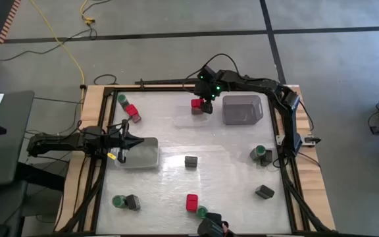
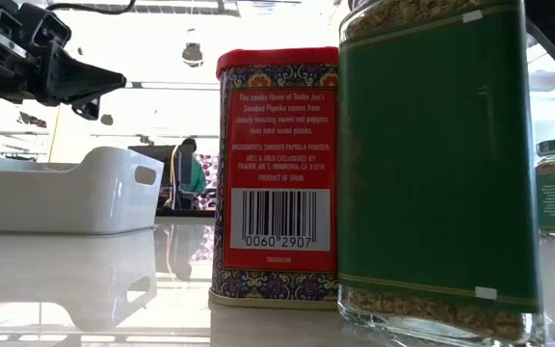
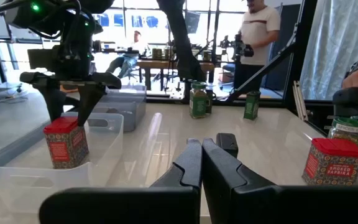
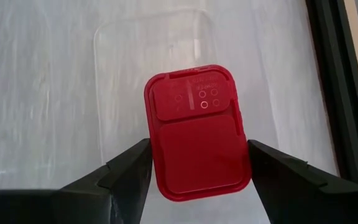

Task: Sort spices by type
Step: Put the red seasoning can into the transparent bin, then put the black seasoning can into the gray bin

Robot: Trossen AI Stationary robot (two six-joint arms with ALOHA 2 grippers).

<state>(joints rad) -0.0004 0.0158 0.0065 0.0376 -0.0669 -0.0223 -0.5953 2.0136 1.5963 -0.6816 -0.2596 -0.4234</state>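
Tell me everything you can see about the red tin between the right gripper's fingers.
The red tin is a rounded-rectangular paprika container with a red shaker lid showing small holes and a patterned red label. It stands upright in the clear tray at the table's far side. The right gripper straddles it, fingers flanking its sides.

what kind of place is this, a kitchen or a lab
Likely a robotics lab or workshop, not a kitchen: a framed work table on bare concrete, cables on the floor, and benches with equipment and people behind.
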